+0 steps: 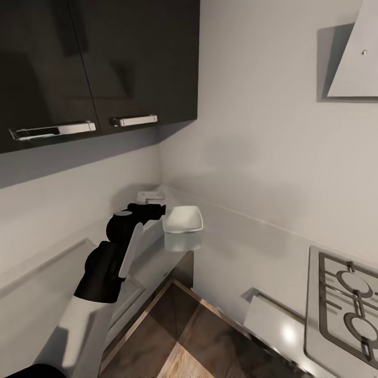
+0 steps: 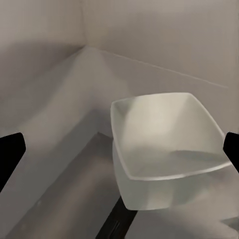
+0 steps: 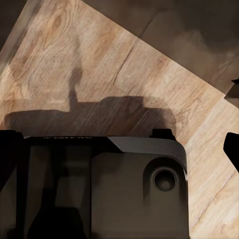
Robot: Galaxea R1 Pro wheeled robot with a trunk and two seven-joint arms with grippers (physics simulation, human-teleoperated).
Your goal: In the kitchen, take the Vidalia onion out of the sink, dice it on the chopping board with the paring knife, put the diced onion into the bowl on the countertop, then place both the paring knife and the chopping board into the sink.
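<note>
Left end effector (image 2: 119, 149) is hanging open, aiming at the bowl (image 1: 182, 219) sitting empty on the corner surface (image 1: 231, 236); right end effector's state unclear, facing wooden floor (image 3: 124, 69); dicing apparently not started yet.

The left arm's end effector (image 1: 157, 211) reaches toward the inner corner of the grey counter (image 1: 231, 247), just beside the white bowl (image 1: 182, 219) that rests there near the counter's edge. Dark wall cabinets (image 1: 94, 63) with chrome handles hang above, a gas hob (image 1: 344, 310) sits at the right, and wooden floor (image 1: 189, 336) shows below.
</note>
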